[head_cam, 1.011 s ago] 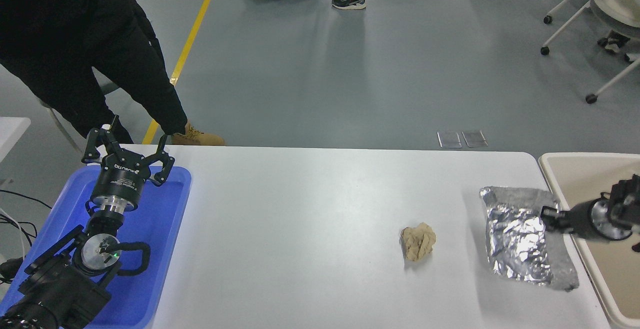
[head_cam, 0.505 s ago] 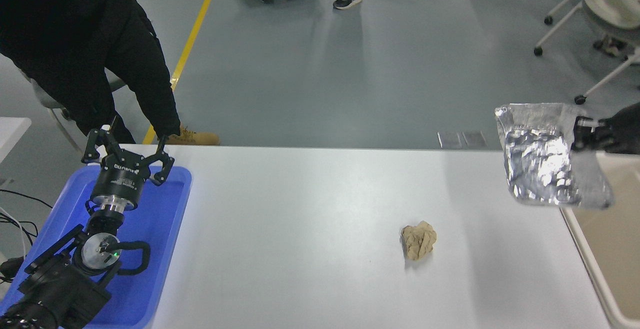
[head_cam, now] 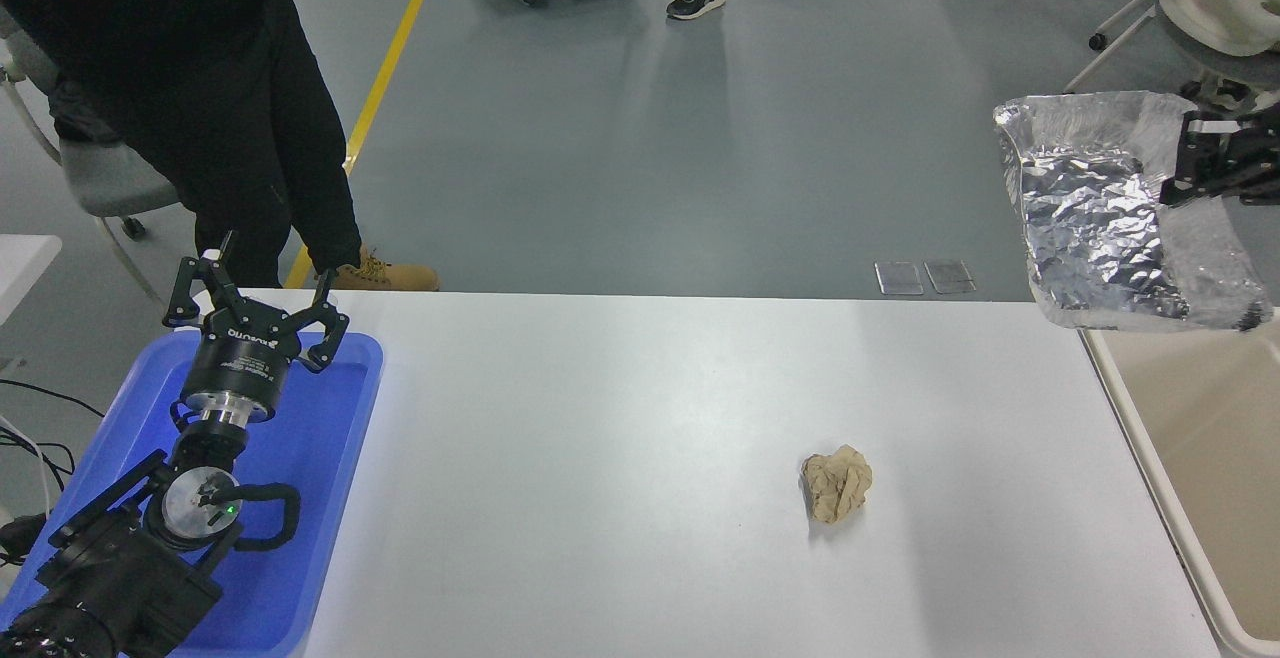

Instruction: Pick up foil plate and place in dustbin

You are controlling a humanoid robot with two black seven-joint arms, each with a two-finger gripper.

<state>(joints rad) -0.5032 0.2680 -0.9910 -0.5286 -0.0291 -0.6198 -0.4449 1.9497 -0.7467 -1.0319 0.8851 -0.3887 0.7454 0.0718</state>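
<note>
Foil plate (head_cam: pixel 1090 228) is being held clamped by its rim in right claw (head_cam: pixel 1185 163), dangling clear of counter (head_cam: pixel 640 438) beside dustbin (head_cam: pixel 1200 458) for dropping; left claw (head_cam: pixel 255 303) is being parked spread apart.

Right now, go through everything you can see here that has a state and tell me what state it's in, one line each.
foil plate: crinkled, held up off the table
right gripper: shut on the plate's rim
left gripper: open, parked over the blue tray
dustbin: open-topped; nothing seen in the visible part
paper ball: crumpled, lying on the table
</note>
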